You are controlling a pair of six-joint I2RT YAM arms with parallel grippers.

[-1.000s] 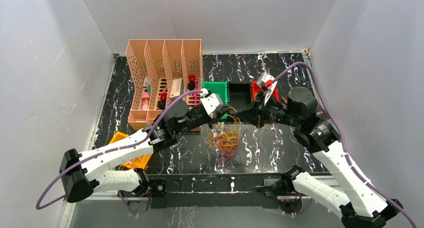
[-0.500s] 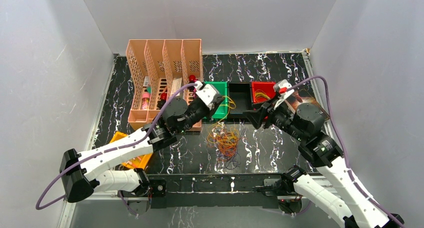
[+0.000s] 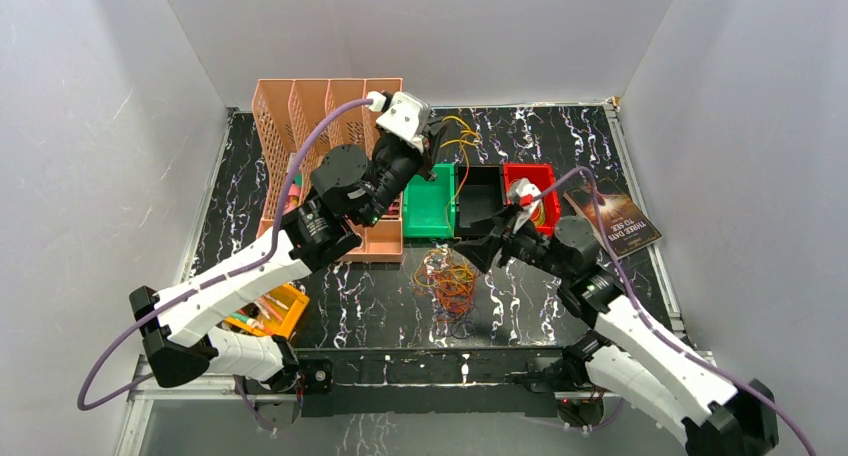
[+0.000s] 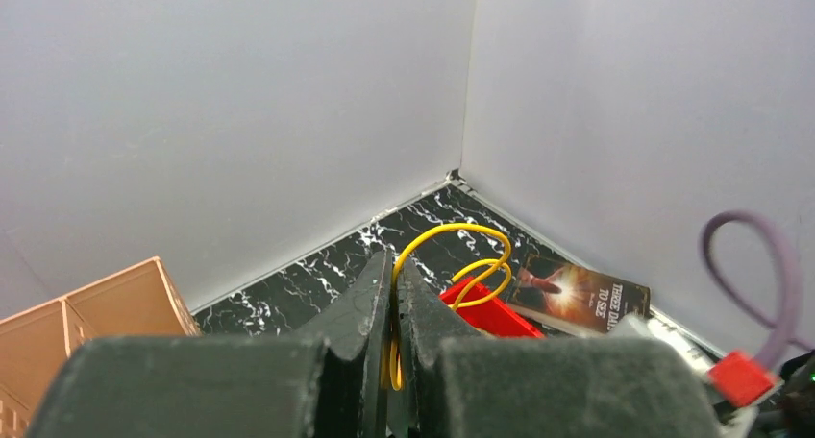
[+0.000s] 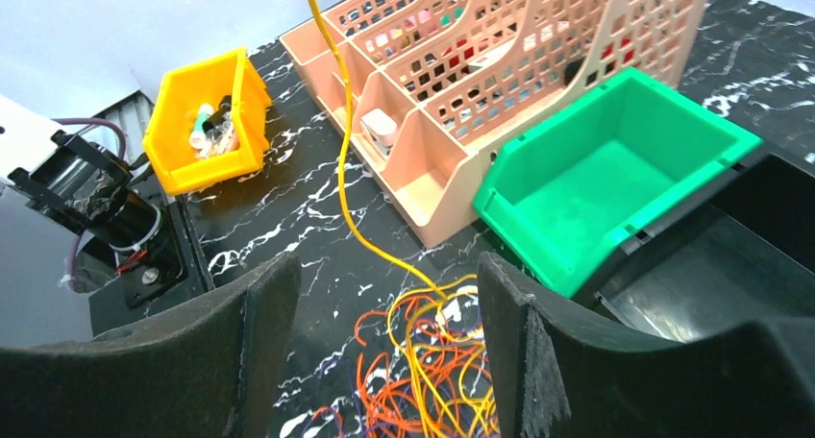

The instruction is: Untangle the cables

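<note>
Marbled tabletop [image 3: 545,298]; left tool [image 4: 394,267] pinches yellow cable [image 4: 452,228] aloft.

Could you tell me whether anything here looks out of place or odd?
Yes: the cables lie in a tangled heap on the table. One yellow cable, pinched in the left gripper, runs from high up down into the heap.

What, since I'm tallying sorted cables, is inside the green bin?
The green bin shows only bare floor in the right wrist view, with nothing lying in it. Its near wall covers the floor's front edge.
</note>
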